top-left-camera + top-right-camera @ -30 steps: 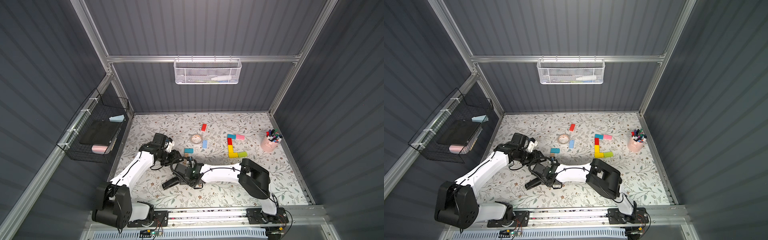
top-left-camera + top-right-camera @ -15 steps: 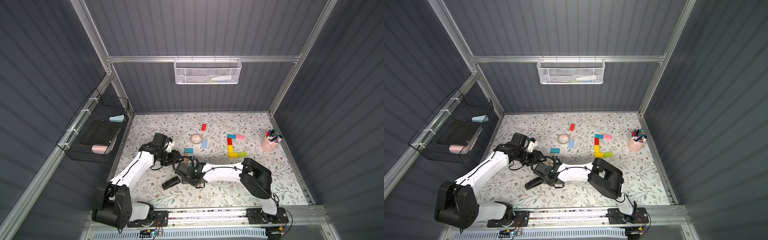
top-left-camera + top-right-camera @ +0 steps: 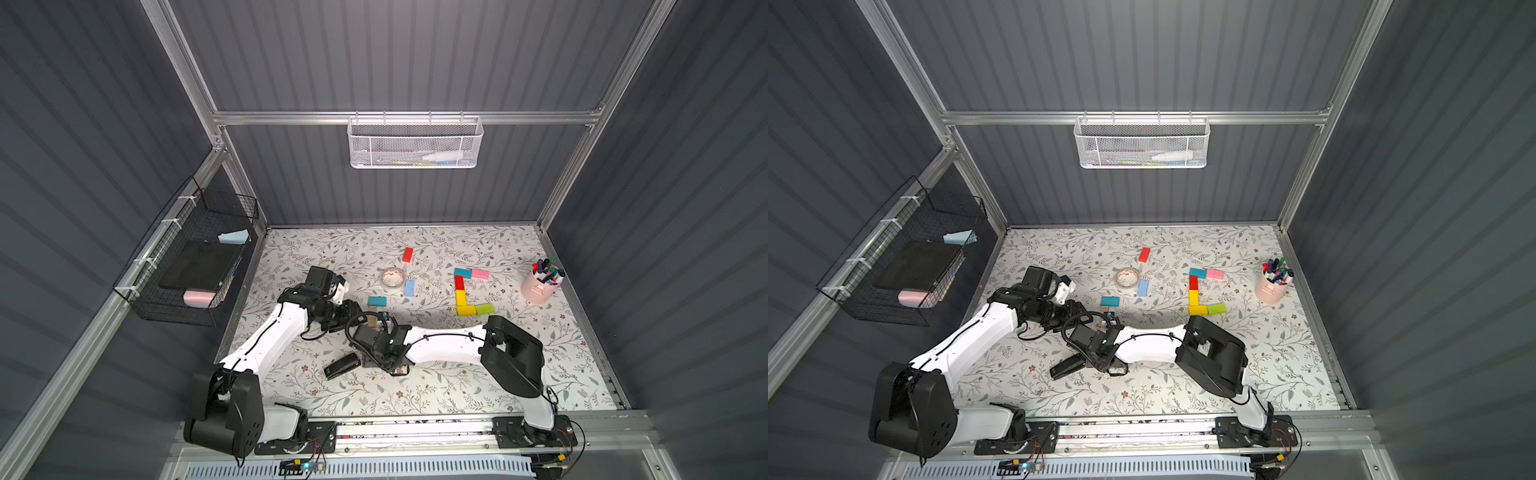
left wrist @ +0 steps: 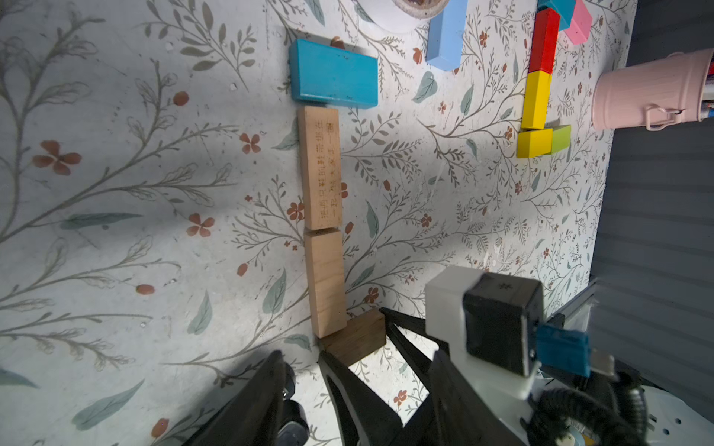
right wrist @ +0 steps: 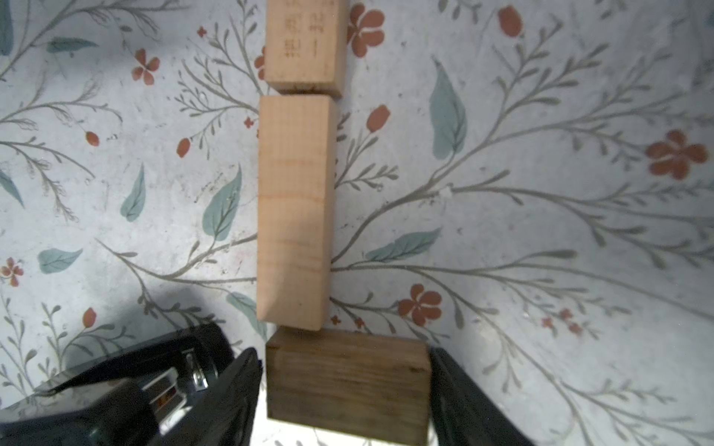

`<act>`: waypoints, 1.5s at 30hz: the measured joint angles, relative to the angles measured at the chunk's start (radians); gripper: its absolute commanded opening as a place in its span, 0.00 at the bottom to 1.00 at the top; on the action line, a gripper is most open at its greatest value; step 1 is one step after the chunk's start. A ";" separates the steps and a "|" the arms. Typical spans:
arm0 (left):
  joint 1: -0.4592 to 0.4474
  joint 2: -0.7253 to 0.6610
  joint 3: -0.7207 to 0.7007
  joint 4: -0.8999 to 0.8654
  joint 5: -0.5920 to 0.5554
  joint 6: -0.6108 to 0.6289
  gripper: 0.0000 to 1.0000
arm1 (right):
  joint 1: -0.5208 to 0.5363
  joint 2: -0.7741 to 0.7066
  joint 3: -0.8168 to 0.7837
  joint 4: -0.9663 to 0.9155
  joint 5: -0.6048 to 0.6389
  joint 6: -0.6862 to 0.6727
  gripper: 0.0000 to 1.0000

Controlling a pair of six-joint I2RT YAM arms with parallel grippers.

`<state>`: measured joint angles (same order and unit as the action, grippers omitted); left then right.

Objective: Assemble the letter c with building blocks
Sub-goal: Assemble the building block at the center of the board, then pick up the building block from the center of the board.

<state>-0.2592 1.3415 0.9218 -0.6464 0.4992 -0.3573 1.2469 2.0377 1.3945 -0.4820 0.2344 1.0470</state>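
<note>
Floral-printed tabletop [image 5: 541, 193] fills both wrist views. On it the dark brown wooden block [image 5: 347, 382] now butts the end of a plain tan wooden block [image 5: 293, 208]. This block continues an engraved tan wooden block [image 4: 320, 166] up to a teal rectangular block [image 4: 333, 73], which lies just robot-side of the round tape roll [image 3: 392, 277]. The dark block is the piece farthest from that roll.

Over the last second the right gripper [image 5: 344, 350] has crept toward the column. Its jaws bracket the dark block's two short ends, seemingly clamped on it. That looks like the letter's bottom stroke seating, with release still to come. The left gripper [image 3: 356, 311] sits roll-side of it, jaws parted and empty.

From above, the right arm [image 3: 440, 347] mostly covers the dark block. In the right wrist view the block's near edge is just in view.
</note>
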 measured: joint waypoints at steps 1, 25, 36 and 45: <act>0.000 0.000 0.000 0.000 0.000 0.000 0.59 | 0.000 0.000 0.000 0.000 -0.001 0.000 0.71; 0.000 0.000 0.000 0.000 0.000 0.000 0.59 | -0.002 -0.193 -0.072 0.023 0.028 -0.007 0.80; 0.000 0.000 0.000 0.008 0.047 0.034 0.57 | -0.195 -0.405 -0.330 0.117 0.005 -0.047 0.69; 0.000 0.000 0.000 0.013 0.047 0.045 0.57 | -0.411 -0.445 -0.338 0.122 -0.031 -0.180 0.57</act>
<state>-0.2592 1.3418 0.9218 -0.6331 0.5465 -0.3119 0.8356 1.5929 1.0561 -0.3603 0.2031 0.8669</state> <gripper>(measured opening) 0.571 0.593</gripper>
